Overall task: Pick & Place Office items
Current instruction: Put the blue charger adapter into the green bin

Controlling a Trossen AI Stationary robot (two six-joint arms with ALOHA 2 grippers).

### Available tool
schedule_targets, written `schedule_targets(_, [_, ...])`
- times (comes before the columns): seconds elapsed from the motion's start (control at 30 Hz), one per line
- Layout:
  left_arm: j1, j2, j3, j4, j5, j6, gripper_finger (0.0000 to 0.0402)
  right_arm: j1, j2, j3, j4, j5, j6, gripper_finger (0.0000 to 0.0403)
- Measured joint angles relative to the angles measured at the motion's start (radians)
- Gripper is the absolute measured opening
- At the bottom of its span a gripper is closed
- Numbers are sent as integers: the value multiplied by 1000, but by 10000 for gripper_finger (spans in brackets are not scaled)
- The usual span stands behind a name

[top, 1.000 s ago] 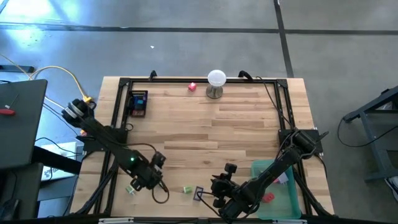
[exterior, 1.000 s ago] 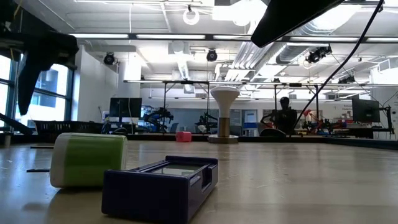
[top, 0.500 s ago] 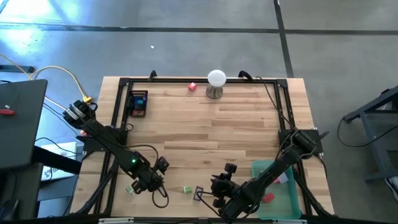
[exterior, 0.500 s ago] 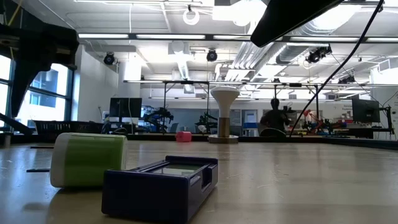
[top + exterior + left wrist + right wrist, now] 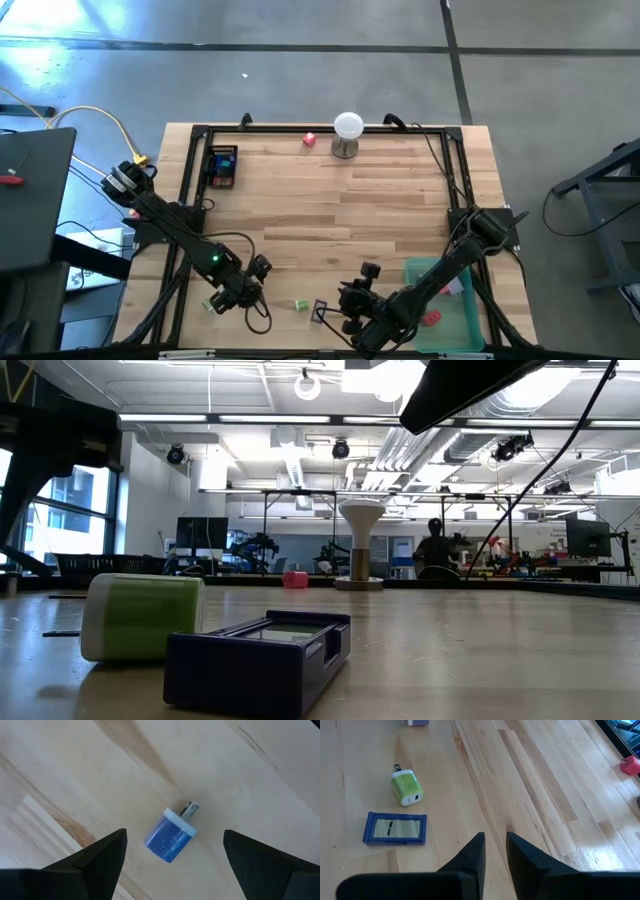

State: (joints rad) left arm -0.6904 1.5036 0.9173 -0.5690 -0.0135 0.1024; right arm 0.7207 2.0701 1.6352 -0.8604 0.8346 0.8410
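A small blue item (image 5: 171,834) with a white cap and a metal prong lies flat on the wooden table. My left gripper (image 5: 174,840) hangs above it near the table's front left (image 5: 243,290), open, one finger on either side and clear of it. A green item (image 5: 299,304) and a dark blue frame-like item (image 5: 320,311) lie at the near edge; both also show in the right wrist view as the green item (image 5: 406,788) and the frame (image 5: 395,828). My right gripper (image 5: 494,840) is beside them at the front (image 5: 347,306), shut with nothing between its fingers.
A green tray (image 5: 462,300) at the front right holds a red item (image 5: 430,318). At the far edge stand a white ball on a metal stand (image 5: 347,131), a red item (image 5: 310,139) and a dark box (image 5: 222,165). A black frame rims the table.
My left gripper has stayed over the blue item but has tipped and rolled a little; its dark shape at the left of the low view has shifted. My right arm has kept still.
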Motion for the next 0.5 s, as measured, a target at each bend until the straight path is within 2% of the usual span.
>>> schedule_targets(0.23, [5, 0, -2, 1, 9, 44, 323, -21, 0, 0, 10, -7, -3, 64])
schedule_targets(0.4, [14, 1, -3, 1, 80, 112, 323, -38, 0, 0, 19, -49, -4, 64])
schedule_targets(0.5, [22, 25, -4, 2, 67, 132, 323, -44, 0, 0, 20, -58, -7, 64])
